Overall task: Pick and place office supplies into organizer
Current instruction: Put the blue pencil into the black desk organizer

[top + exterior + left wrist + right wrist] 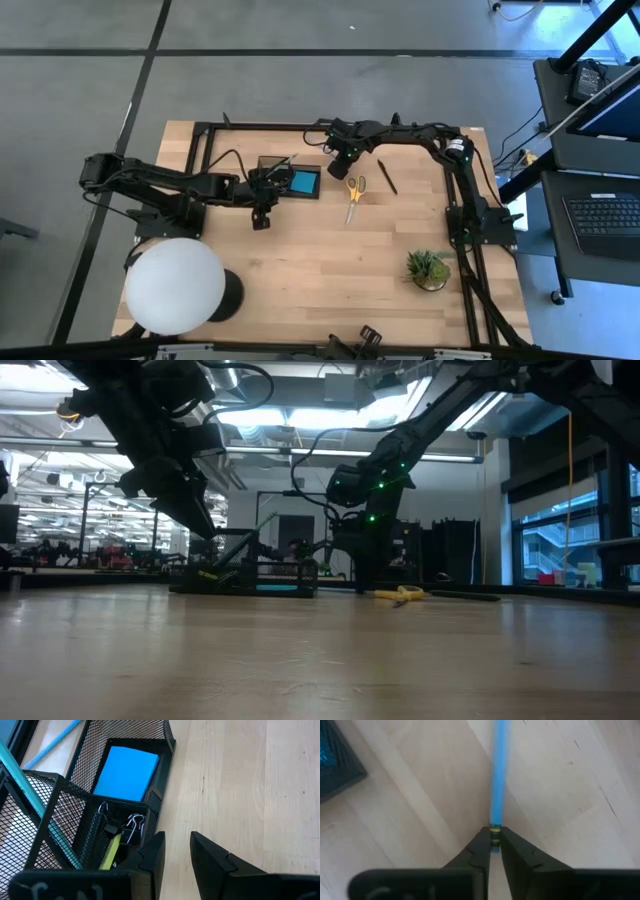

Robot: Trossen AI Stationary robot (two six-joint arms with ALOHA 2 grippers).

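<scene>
The black mesh organizer (280, 175) holds a blue note pad (125, 772), small clips (132, 822), a yellow-green piece (111, 851) and a teal pencil (30, 800) that leans in its tall cup. My left gripper (177, 855) hovers open beside the organizer's near wall with nothing between its fingers. My right gripper (495, 851) stands just right of the organizer, shut on a blue pencil (496, 775). Yellow-handled scissors (355, 188) and a dark pen (387, 177) lie flat on the wood to the right. My right gripper pinches the blue pencil's banded end (495, 831) between its two fingertips. The fingers come from above, pointing steeply down, one on each side of the pencil. The rest of the pencil runs away from the fingers and appears to lie flat on the tabletop.
A black metal frame (200, 150) rings the work area. A big white globe lamp (175, 285) stands at the near left and a small potted plant (430, 268) at the near right. Bare wood lies between them, in front of the organizer.
</scene>
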